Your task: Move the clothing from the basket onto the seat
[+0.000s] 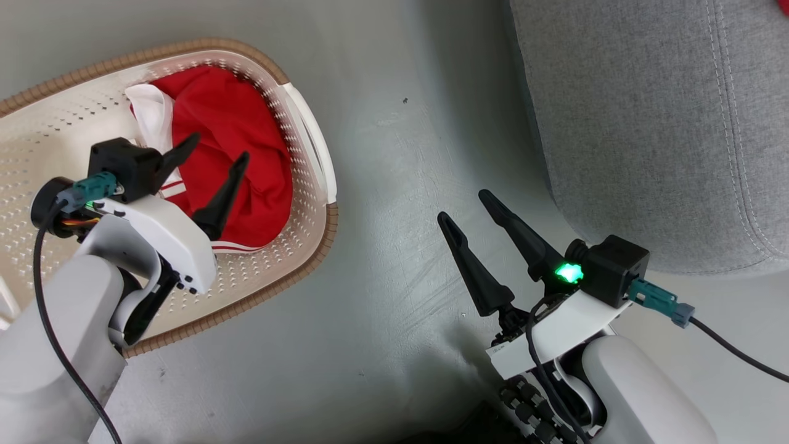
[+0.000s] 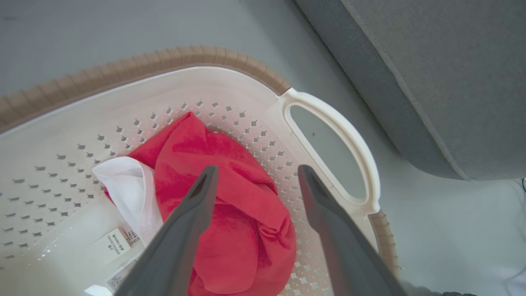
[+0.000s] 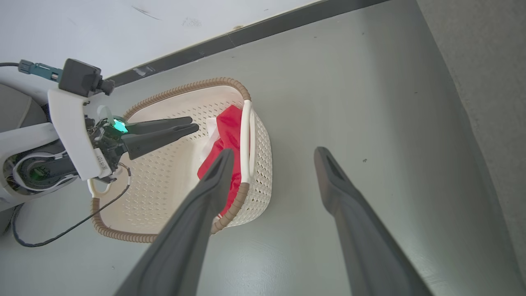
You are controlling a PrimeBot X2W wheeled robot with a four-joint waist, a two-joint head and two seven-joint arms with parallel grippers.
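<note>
Left tool (image 1: 219, 147) spread open, empty, above red clothing (image 1: 246, 111) in the basket (image 1: 55, 135).
Right tool (image 1: 463, 205) open, empty, over the floor (image 1: 394, 154); grey seat (image 1: 647, 123) at two o'clock.

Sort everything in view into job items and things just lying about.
Job: basket, red-and-white garment inside it, seat, left gripper open over the garment.
Lying about: floor, paper label in the basket, dark skirting strip.

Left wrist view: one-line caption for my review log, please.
Open left gripper hovers over red-and-white clothing inside the basket, grey seat beside.
</note>
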